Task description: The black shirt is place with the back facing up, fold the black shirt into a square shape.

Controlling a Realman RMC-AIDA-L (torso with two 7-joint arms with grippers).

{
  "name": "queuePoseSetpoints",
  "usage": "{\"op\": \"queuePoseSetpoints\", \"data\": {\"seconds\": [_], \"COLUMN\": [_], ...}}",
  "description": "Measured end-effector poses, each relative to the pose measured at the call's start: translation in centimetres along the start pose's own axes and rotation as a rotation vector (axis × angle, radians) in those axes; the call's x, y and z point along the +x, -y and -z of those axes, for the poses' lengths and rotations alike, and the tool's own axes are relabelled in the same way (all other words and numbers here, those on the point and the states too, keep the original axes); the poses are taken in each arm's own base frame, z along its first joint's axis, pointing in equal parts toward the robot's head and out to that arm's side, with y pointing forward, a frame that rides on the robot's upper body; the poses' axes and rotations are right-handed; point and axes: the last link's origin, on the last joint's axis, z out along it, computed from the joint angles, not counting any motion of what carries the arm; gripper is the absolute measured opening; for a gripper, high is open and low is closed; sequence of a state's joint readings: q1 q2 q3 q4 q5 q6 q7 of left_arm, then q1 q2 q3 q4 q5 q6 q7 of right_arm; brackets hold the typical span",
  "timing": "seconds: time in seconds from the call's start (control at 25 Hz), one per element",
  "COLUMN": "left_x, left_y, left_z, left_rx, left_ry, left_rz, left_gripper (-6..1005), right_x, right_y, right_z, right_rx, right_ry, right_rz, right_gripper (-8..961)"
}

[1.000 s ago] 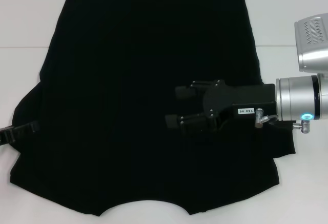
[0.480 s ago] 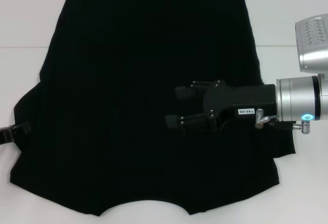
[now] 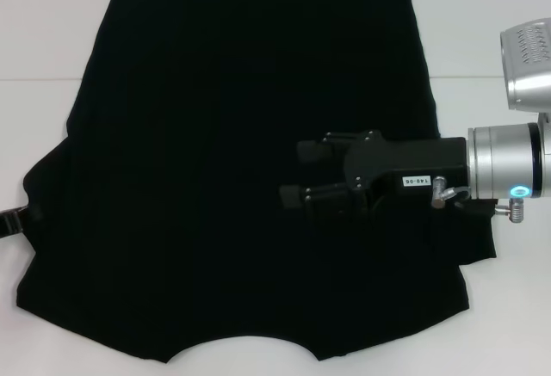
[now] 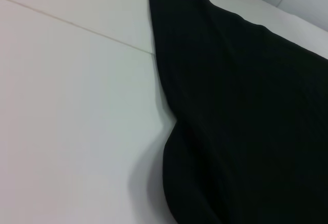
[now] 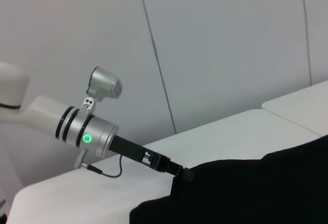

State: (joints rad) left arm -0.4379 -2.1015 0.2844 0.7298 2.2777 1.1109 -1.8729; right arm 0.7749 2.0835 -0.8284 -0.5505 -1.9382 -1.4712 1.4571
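Black shirt [image 3: 232, 161] flat on table [image 3: 52, 32]; right end effector [image 3: 303, 172] above it, fingers apart; left end effector [image 3: 10, 221] state unclear

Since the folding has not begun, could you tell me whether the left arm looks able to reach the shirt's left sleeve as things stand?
Probably yes: the left gripper sits right at the sleeve edge of the black shirt, with bare table on its outer side. The right gripper hangs over the shirt's other side, out of its way.

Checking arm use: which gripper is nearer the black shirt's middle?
Right. The right gripper sits over the black shirt near its middle; the left gripper is at its left edge.
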Motion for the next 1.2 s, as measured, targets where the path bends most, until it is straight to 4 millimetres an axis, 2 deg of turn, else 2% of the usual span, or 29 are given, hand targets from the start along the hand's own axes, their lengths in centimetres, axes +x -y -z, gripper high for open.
{"op": "queuePoseSetpoints", "data": {"seconds": [0.16,0.4,0.72,1.2], "left_x": [0.2,0.8,-0.8,0.0], "left_y": [0.1,-0.4,1.2,2.4], "left_z": [0.2,0.6,1.8,3.0], "left_rx": [0.000,-0.029,0.034,0.081], "left_ry": [-0.011,-0.006,-0.060,-0.106], "left_rz": [0.001,-0.020,0.066,0.071], "left_gripper": [2,2,2,2], "right_x": [-0.1,0.4,0.9,1.1], "right_y": [0.0,0.3,0.7,1.2], "right_z": [0.3,1.2,2.6,2.4], "right_rx": [0.003,0.040,0.068,0.111], "right_ry": [0.030,0.061,0.064,0.067], "right_rz": [-0.040,-0.064,-0.075,-0.076], "right_gripper": [911,911,911,911]}}
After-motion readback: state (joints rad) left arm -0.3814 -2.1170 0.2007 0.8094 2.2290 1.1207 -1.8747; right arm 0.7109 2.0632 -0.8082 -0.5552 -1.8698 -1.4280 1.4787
